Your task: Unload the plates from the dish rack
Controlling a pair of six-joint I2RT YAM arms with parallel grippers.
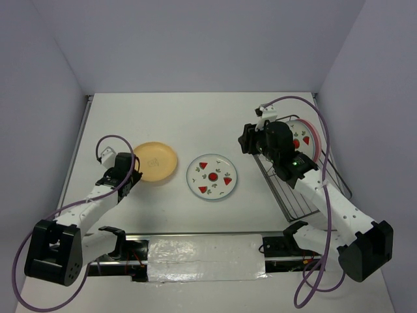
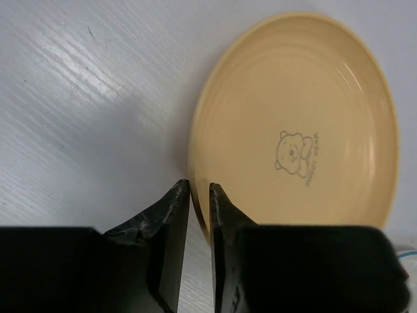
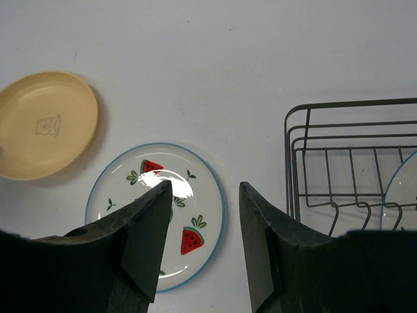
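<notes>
The plates are split: the yellow plate [image 1: 155, 162] and a white fruit plate [image 1: 212, 177] lie flat on the table [image 1: 195, 124], while a second fruit-marked plate [image 1: 301, 138] stands on edge in the dish rack [image 1: 296, 202] with a pink plate [image 1: 318, 140] close behind it. The left gripper [image 2: 199, 189] sits at the yellow plate's near rim, jaws a narrow slit apart and apparently not pinching it. The right gripper [image 3: 205, 184] hangs wide apart and empty near the rack. The racked plates look rigid, glazed and probably slick, likely to chip if knocked; the exposed top rim seems the best hold, pinched across its thickness and lifted straight out of the tines
</notes>
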